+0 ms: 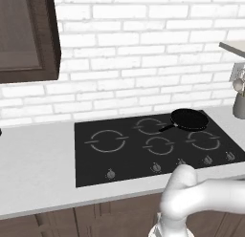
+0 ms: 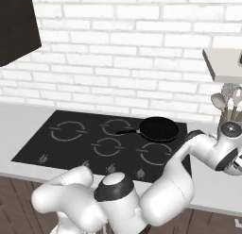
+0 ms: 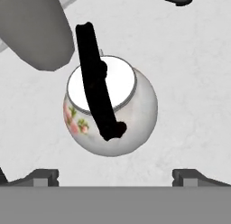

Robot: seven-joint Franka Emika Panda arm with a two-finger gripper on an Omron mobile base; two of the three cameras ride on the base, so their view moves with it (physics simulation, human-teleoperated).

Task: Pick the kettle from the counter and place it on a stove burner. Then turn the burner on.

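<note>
Hand view puts the kettle (image 3: pixel 110 111) on the counter (image 3: pixel 194 83) directly below my gripper (image 3: pixel 115 177), fingers spread wide and empty (nothing touched), so I should descend centred over its black handle (image 3: pixel 97 81) and close squarely across it.

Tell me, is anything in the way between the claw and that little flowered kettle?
Nothing visible is. In the hand view the kettle sits on the pale counter straight ahead of the open claw, its black handle arching over the lid. A grey container stands off to one side, clear of the path.
</note>
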